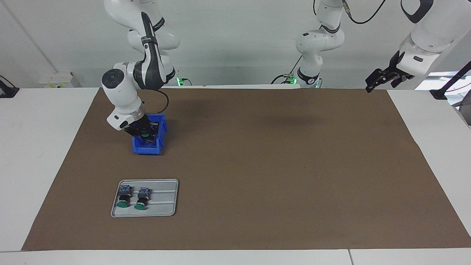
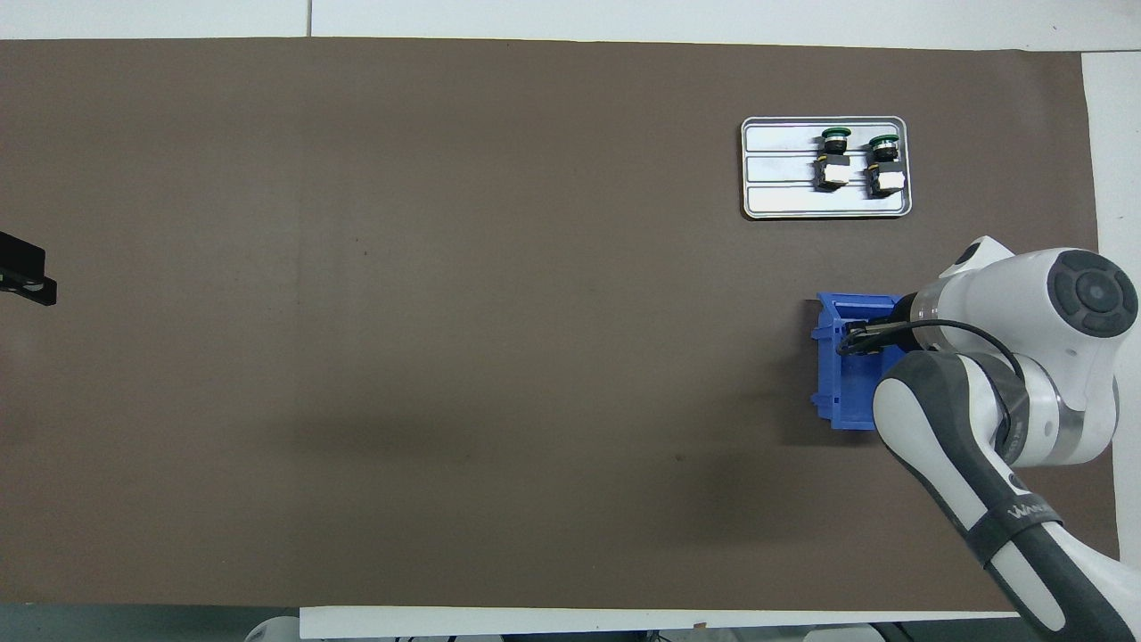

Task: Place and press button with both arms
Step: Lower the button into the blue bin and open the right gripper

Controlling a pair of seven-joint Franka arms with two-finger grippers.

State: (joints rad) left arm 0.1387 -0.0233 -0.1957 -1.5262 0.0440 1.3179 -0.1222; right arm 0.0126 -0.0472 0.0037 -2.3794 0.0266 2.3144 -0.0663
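Right gripper (image 1: 145, 135) reaches down into a blue bin (image 1: 156, 147) at the right arm's end, clenched on a green-capped button (image 1: 146, 135). Left gripper (image 1: 379, 81) waits raised, fingers apart. Farther out, a grey tray (image 1: 162, 200) holds two more buttons (image 1: 124, 196)

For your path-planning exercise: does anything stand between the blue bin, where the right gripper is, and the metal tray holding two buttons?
Nothing visible does: only bare brown mat lies between the blue bin and the tray.

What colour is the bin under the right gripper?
Blue; the bin shows best in the overhead view.
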